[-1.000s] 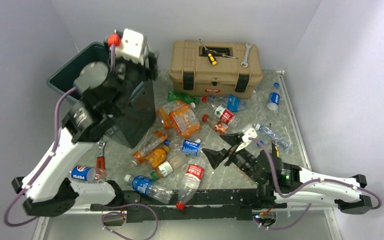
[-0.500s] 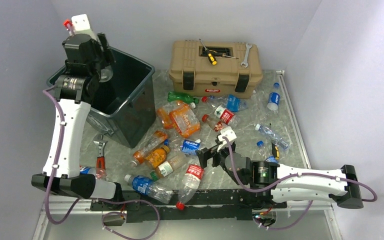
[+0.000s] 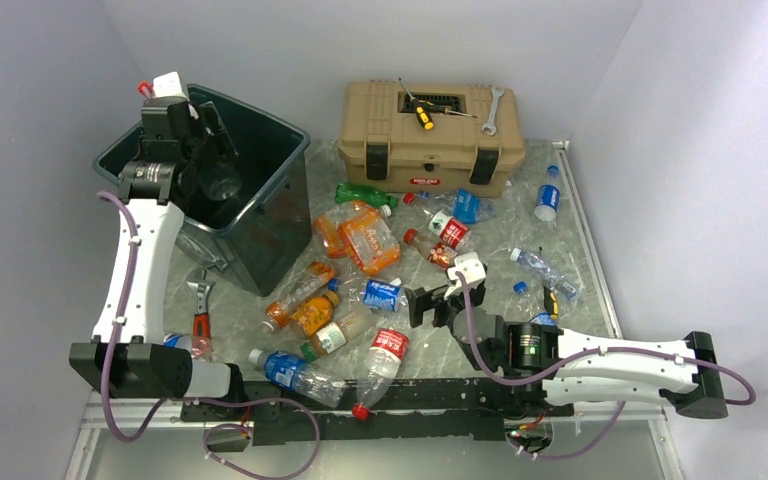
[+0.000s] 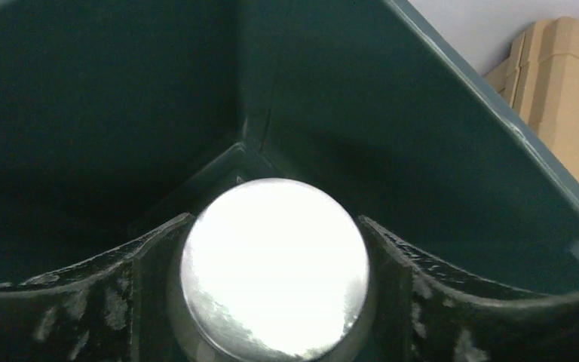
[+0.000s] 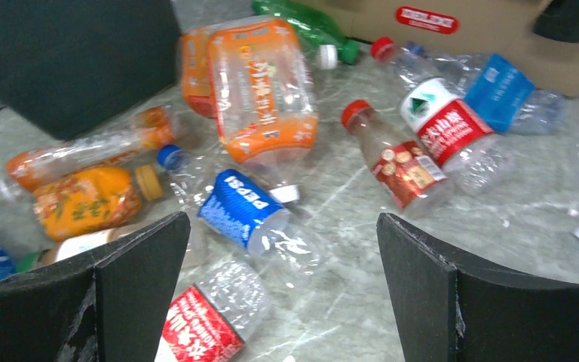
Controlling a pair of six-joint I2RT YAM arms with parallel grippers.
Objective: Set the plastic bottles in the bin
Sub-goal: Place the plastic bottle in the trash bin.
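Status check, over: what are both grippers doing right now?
Left gripper opening to release bottle, over the bin. Right gripper open, above Pepsi bottle. Nothing blocking the drop.

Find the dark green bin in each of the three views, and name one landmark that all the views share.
Top external: the bin stands at upper left, left of the bottle pile.
Left wrist: the bin fills most of the picture, seen from inside.
Right wrist: the bin shows as a dark wall, top left corner.
Shared landmark: the tan toolbox.
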